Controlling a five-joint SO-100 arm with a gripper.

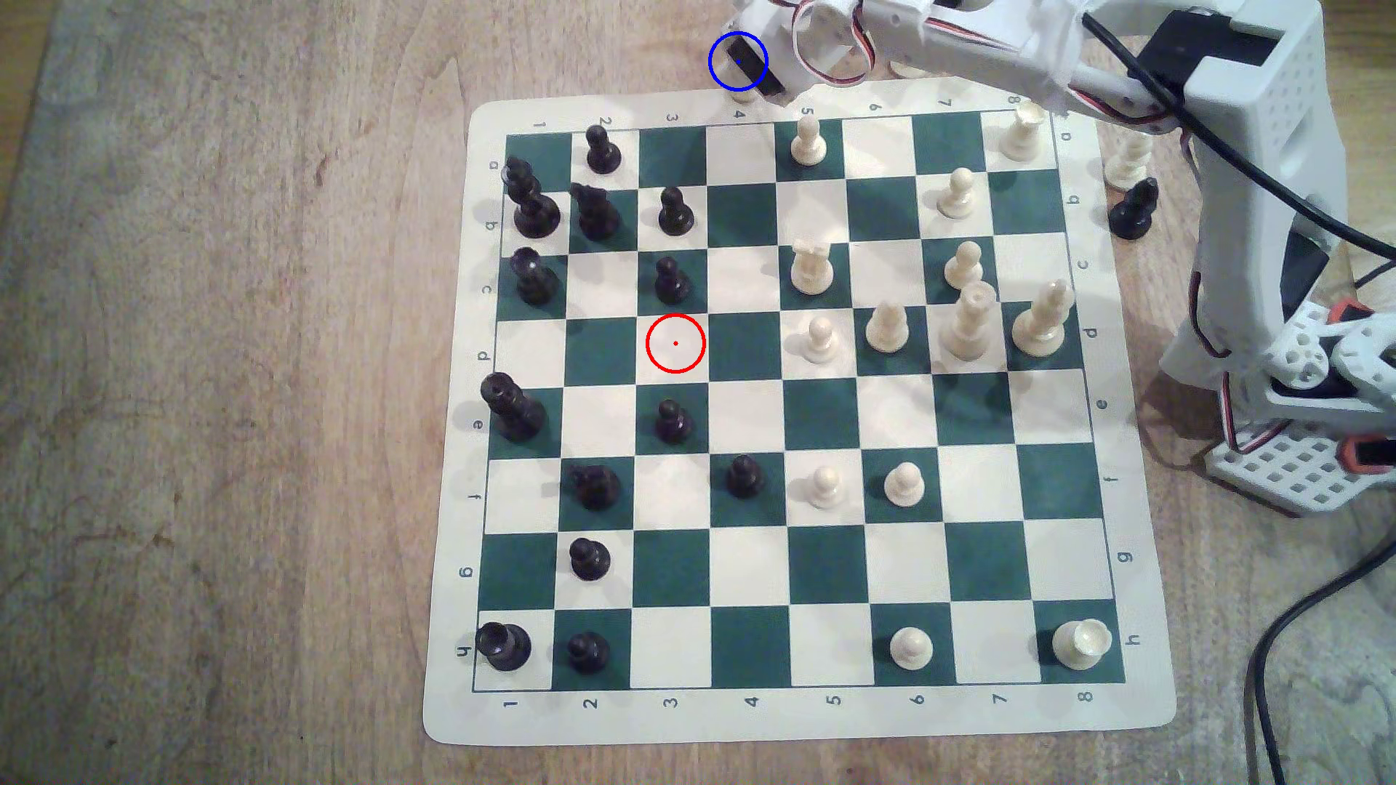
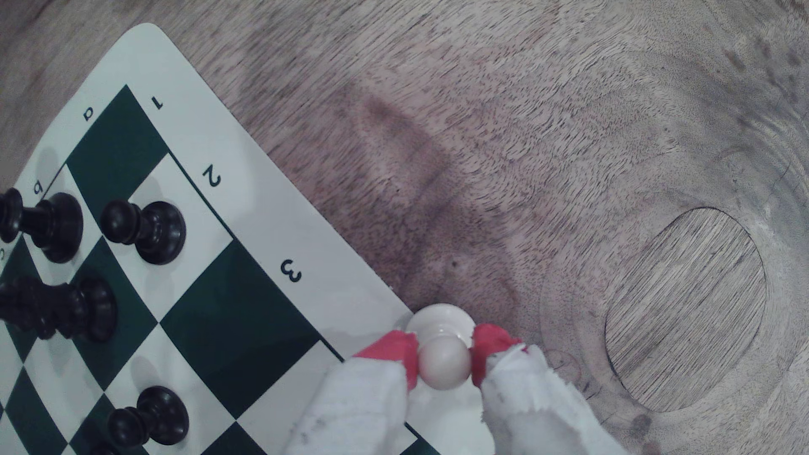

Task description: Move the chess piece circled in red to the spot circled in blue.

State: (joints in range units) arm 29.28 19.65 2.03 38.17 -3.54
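Observation:
My gripper (image 2: 444,361) is shut on the round head of the cream pawn (image 2: 441,321), its red fingertips (image 2: 394,350) pressing on both sides. The pawn stands upright with its base at the mat's outer border by column 4, over the wood. I cannot tell whether the base touches down. In the exterior view the gripper (image 1: 748,75) sits beyond the board's far edge, covering most of the blue-ringed spot (image 1: 721,60). The red ring (image 1: 675,343) marks a bare white square at d3.
The chess mat (image 1: 453,528) carries black pieces on the exterior view's left and cream pieces on its right. A cream piece (image 1: 1129,158) and a black piece (image 1: 1133,207) stand off the mat near the arm's base (image 1: 1284,468). Black cables (image 1: 1277,664) trail beside it.

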